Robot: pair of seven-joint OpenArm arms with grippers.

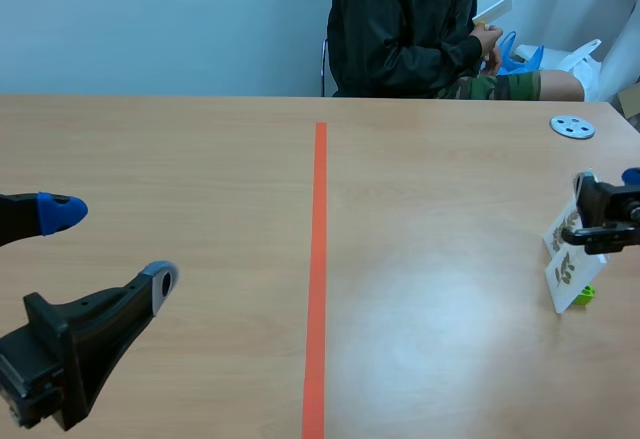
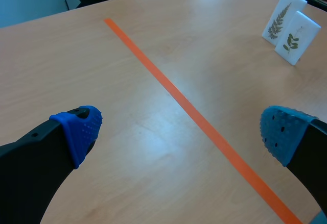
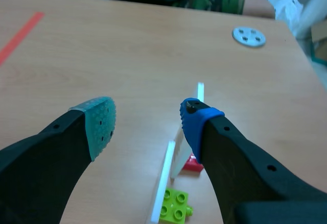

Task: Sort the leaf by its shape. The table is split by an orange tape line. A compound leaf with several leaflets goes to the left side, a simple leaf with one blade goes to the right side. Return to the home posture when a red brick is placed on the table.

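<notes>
Two white leaf cards stand upright near the table's right edge, right of the orange tape line [image 1: 320, 259]. The farther card [image 2: 283, 15] shows a fern-like frond and rests on a small red brick [image 3: 193, 164]. The nearer card [image 2: 297, 36] shows a sprig of several small leaflets and stands in a green brick [image 3: 176, 206]. My right gripper [image 1: 600, 221] hovers open just above them; in the right wrist view both cards are edge-on below the fingers, close to the blue pad [image 3: 196, 124]. My left gripper [image 1: 110, 246] is open and holds nothing, low on the left side.
A grey disc with holes [image 1: 572, 126] lies at the far right of the table. A person in a dark jacket [image 1: 400, 29] sits across the table holding a card [image 1: 495, 9]. The table's right edge is close to the cards.
</notes>
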